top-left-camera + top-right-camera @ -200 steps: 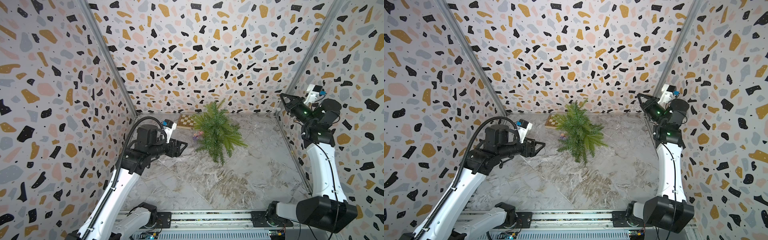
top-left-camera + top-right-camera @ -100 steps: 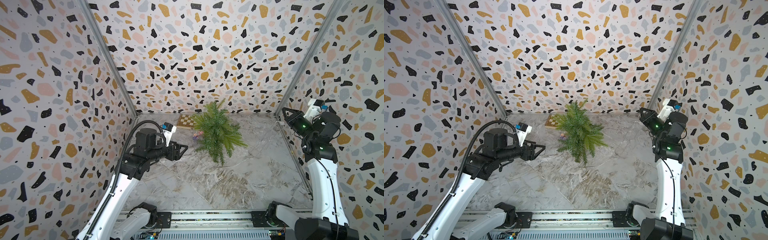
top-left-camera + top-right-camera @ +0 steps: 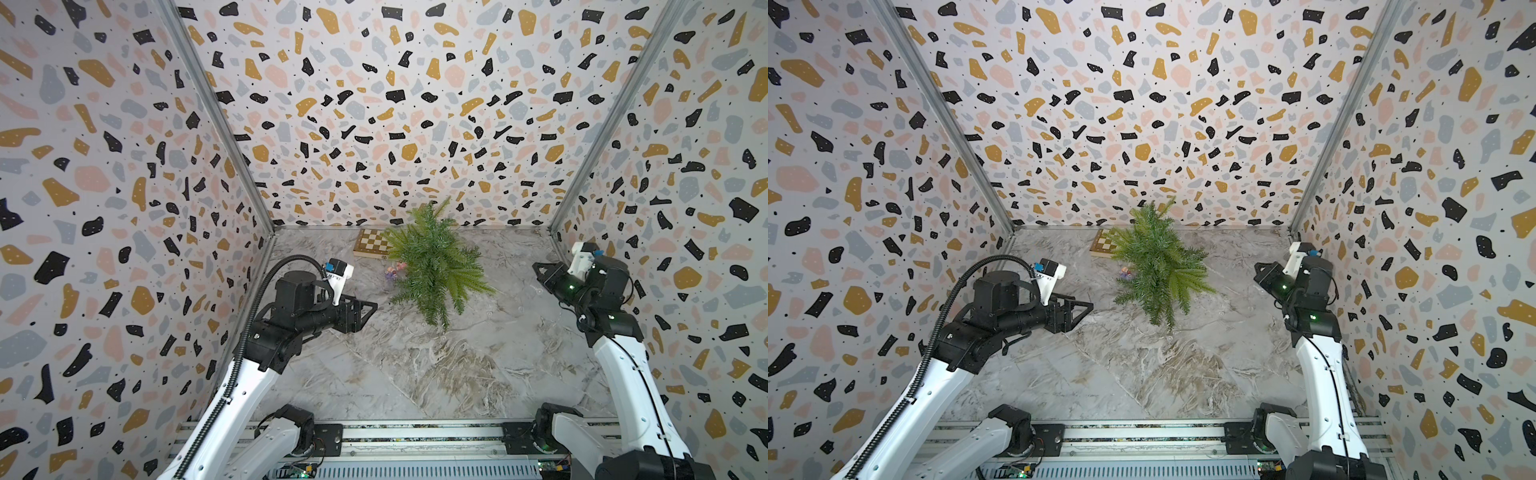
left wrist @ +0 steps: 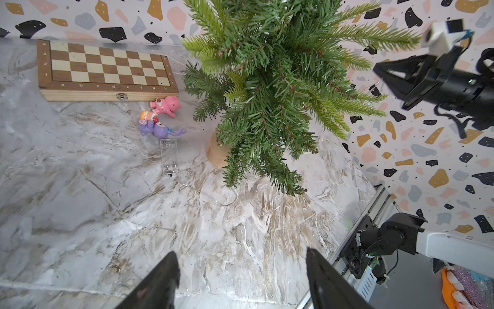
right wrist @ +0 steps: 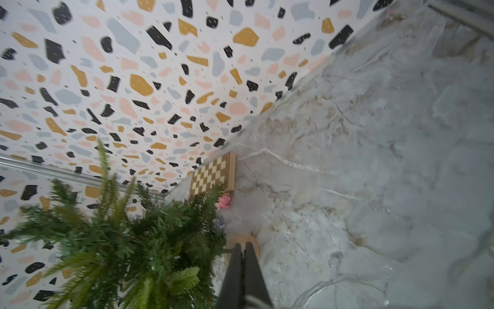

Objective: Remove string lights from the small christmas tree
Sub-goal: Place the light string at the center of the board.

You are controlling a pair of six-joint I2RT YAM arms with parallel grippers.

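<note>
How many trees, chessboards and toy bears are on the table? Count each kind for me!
Tree: 1
Chessboard: 1
Toy bears: 2 (pink bear, purple bear)
Total: 4

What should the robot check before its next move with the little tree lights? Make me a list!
1. Tree standing up: ok.
2. Left end effector open and empty: ok.
3. Right end effector open: not ok, it is shut.
4. Right end effector holding the wire: cannot tell.
5. Wire all off the tree: cannot tell; a loop lies on the table.
6. Toys away from the left end effector: ok.
</note>
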